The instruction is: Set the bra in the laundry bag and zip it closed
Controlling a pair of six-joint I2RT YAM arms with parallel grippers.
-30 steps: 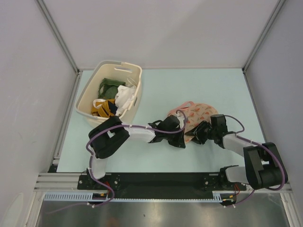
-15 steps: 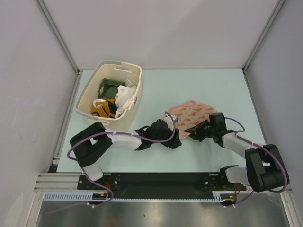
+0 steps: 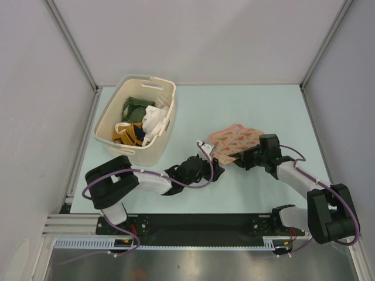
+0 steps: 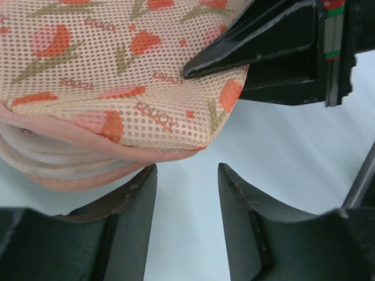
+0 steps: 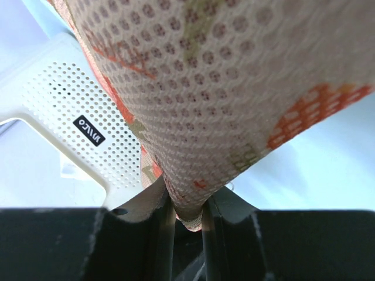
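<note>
wrist views only | right pincer (image 5: pixel 186 205) pinches laundry bag (image 5: pixel 234 88) | left pincer (image 4: pixel 187 178) parted

The laundry bag (image 4: pixel 117 70) is pale pink dotted mesh printed with orange-red tulips and olive leaves; the basket (image 3: pixel 146 157) is cream, the desk (image 3: pixel 246 105) pale green.

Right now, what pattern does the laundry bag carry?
The laundry bag is pale pink mesh with orange-red tulips and olive leaves; clearest in the left wrist view.
</note>
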